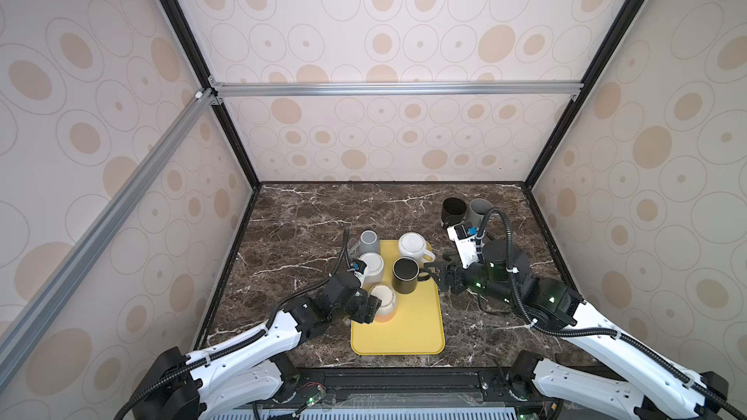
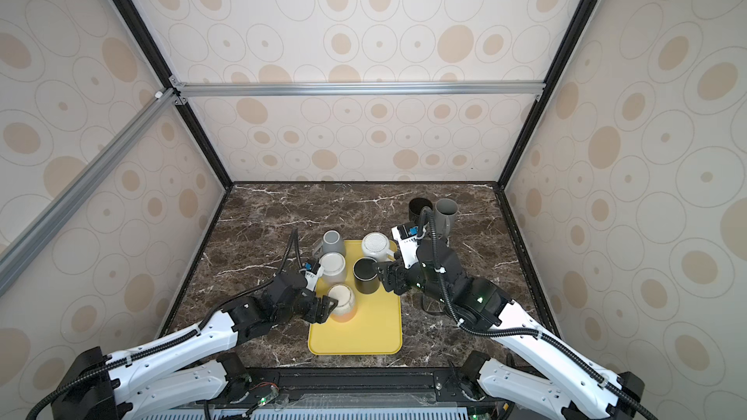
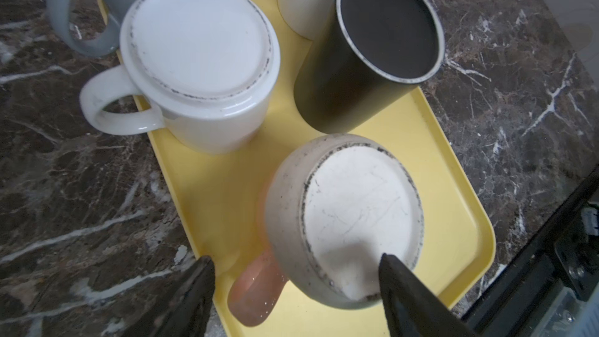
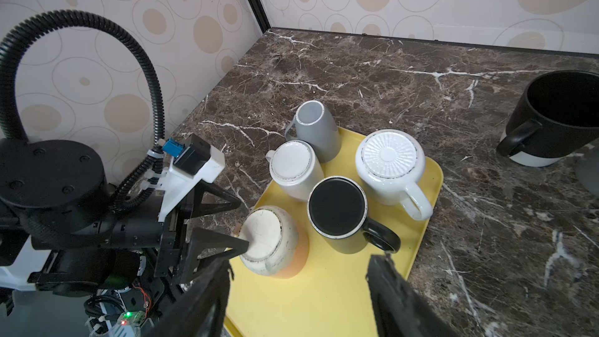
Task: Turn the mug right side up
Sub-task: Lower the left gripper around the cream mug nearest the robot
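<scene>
Stoneware, by the look of it: the cream-and-peach speckled mug (image 1: pixel 383 301) stands mouth down on the flat yellow plastic tray (image 1: pixel 400 337). It is at the tray's left edge, a little below the middle of the frame in both top views, and is the mug of the cluster nearest the lower edge. The white glazed mug (image 3: pixel 201 43) and the black cylindrical mug (image 3: pixel 385 27) stand close beyond it, both also inverted.

The left gripper (image 3: pixel 296 257) has its jaws spread wide. The peach handle (image 3: pixel 256 290) lies between them and one finger (image 3: pixel 405 286) sits at the foot ring; nothing is clamped yet. The right gripper (image 4: pixel 299 260) is also spread wide and empty, high above the tabletop.

The mug is probably rigid, fairly heavy and brittle, with slick glazed walls that round in towards the base, so jaws set high on that shoulder could slide off. A hold on the handle, or across the straighter peach band nearer the mouth, looks safer. The close neighbours could chip it during the flip, and so could a drop onto the brown marble-patterned tabletop (image 1: pixel 307 236)
</scene>
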